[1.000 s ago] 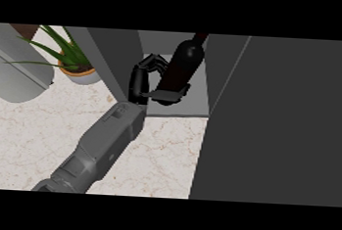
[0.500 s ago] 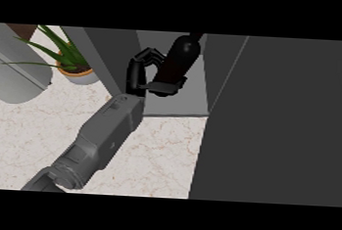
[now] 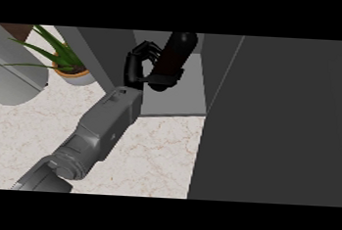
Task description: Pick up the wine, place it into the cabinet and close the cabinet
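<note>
My left hand [image 3: 141, 66] clamped on wine bottle [image 3: 176, 51], fingers curled round lower body. Bottle tilted, inside open cabinet [image 3: 176, 105], over pale shelf floor; base maybe touching shelf, can't tell. Dark cabinet door [image 3: 289, 118] at right. Potted plant [image 3: 66, 65] left of cabinet.

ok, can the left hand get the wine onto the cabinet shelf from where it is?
Probably yes. The left hand is curled round the wine right at the cabinet opening, by the shelf; the door stands open to the right and nothing shows in between.
</note>
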Tool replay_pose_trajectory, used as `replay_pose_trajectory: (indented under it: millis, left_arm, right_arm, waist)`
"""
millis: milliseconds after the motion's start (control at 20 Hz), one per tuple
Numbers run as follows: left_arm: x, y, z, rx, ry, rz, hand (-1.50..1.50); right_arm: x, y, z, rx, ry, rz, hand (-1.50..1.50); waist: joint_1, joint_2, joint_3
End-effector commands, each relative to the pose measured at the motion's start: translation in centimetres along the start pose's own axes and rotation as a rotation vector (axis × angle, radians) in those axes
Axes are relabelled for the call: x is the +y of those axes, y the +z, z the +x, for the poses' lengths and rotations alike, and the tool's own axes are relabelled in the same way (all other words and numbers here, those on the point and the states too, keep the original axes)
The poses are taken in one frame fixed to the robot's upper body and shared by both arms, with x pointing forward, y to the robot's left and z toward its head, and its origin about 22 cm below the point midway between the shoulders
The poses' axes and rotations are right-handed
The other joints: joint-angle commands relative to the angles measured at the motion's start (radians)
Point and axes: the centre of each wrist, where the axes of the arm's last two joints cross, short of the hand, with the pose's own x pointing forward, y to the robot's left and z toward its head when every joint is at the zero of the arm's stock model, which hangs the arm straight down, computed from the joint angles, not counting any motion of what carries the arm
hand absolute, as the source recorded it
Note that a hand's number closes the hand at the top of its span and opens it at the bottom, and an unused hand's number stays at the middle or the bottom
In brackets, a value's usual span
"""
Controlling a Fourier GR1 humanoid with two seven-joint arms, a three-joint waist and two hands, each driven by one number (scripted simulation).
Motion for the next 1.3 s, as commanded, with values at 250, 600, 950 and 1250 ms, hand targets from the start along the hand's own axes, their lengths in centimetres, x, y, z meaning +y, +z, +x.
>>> replay_pose_trajectory:
  millis: [250,600,950,1250]
  left_arm:
    - [1.1,-1.2,0.4,0.034,-0.079,0.026,1.50]
    - [2.8,-1.7,-0.1,0.081,-0.089,0.050,1.50]
    - [0.6,1.3,-1.8,0.164,0.179,0.047,1.50]
    - [1.4,2.7,-3.5,0.241,0.258,0.060,1.50]
  right_arm:
    - [0.4,1.9,0.6,-0.022,-0.030,0.054,-1.50]
    - [0.1,0.6,0.0,-0.039,-0.036,0.045,-1.50]
    - [1.0,0.4,0.5,-0.057,-0.045,0.054,-1.50]
    - [1.0,0.2,0.1,-0.026,-0.051,0.078,-1.50]
  waist:
    - [-0.030,0.010,0.000]
    - [-0.030,0.020,0.000]
    - [-0.037,0.019,-0.003]
    - [-0.062,0.023,-0.003]
